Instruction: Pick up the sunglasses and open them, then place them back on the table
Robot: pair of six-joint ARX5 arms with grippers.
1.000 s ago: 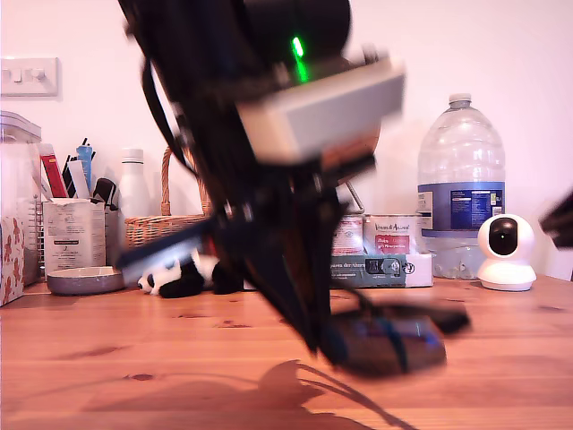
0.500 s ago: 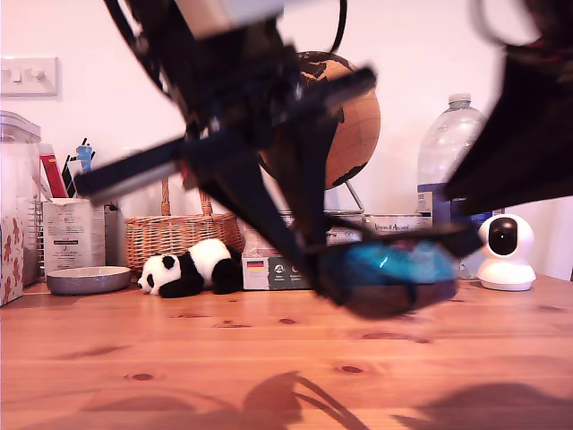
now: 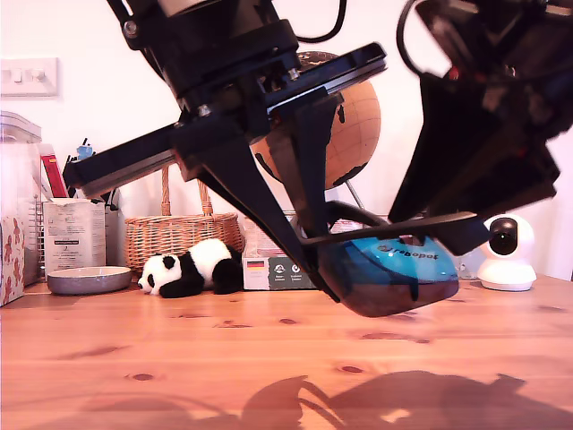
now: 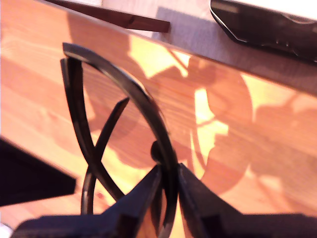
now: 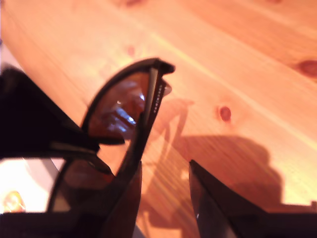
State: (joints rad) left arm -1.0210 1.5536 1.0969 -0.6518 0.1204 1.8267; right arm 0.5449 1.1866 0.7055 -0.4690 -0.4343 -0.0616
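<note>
matte black wraparound sunglasses (image 3: pixel 389 278) aloft over pine table (image 3: pixel 134 358). my first gripper (image 4: pixel 168 186) clamps frame; my second gripper (image 5: pixel 163 171) parted beside temple. swing temple out slowly, steady frame.

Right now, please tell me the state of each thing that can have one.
sunglasses: held in the air above the table, arms folded and crossed
my first gripper: fingers shut on the frame
my second gripper: fingers open beside the sunglasses
water bottle: upright, mostly hidden
</note>
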